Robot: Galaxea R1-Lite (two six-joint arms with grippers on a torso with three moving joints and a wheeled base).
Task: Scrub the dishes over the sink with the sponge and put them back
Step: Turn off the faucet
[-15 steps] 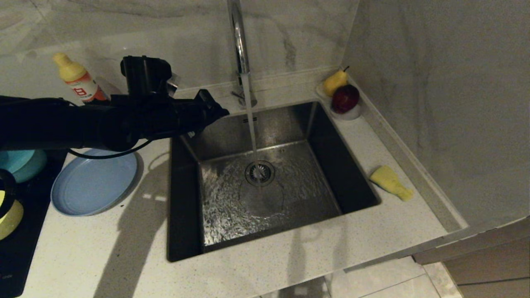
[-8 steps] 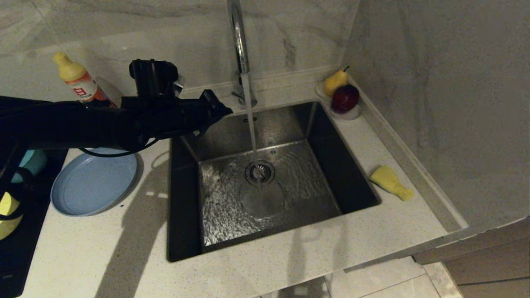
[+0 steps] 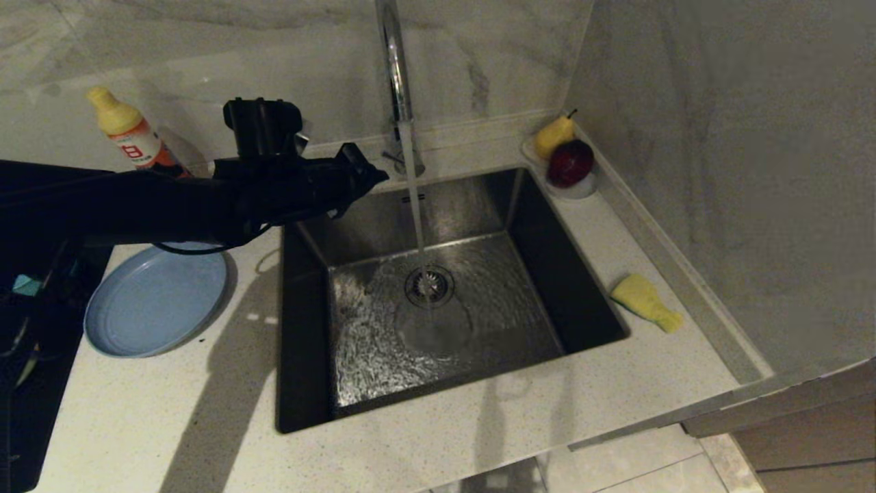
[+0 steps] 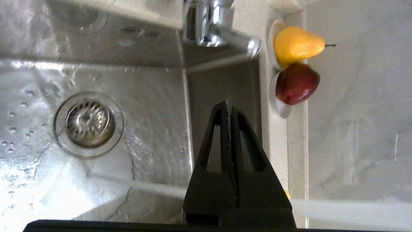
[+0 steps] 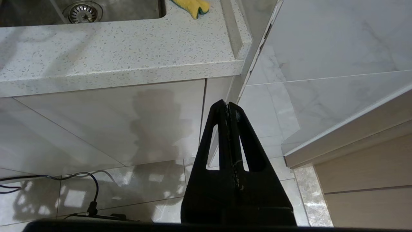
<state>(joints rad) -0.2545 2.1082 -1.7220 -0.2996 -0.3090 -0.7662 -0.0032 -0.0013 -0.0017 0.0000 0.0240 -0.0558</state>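
The steel sink (image 3: 304, 342) fills the middle of the head view, and water runs from the tap (image 3: 393, 68) onto the drain (image 3: 429, 285). My left gripper (image 3: 375, 181) hovers shut and empty over the sink's back left corner, close to the tap's base. Seen from the left wrist, its fingertips (image 4: 228, 105) point across the sink (image 4: 154, 96) toward the fruit. The yellow sponge (image 3: 645, 302) lies on the counter right of the sink. A light-blue plate (image 3: 154, 301) rests on the counter to the left. My right gripper (image 5: 227, 105) hangs shut below the counter edge.
A detergent bottle (image 3: 130, 133) stands at the back left. A small dish with a pear (image 3: 553, 135) and an apple (image 3: 570, 163) sits at the sink's back right corner. A black hob (image 3: 27, 411) lies at the far left. A wall closes the right side.
My left arm has reached a little further toward the tap and now covers the bowls at the far left. The gripper stayed shut. Water keeps running.
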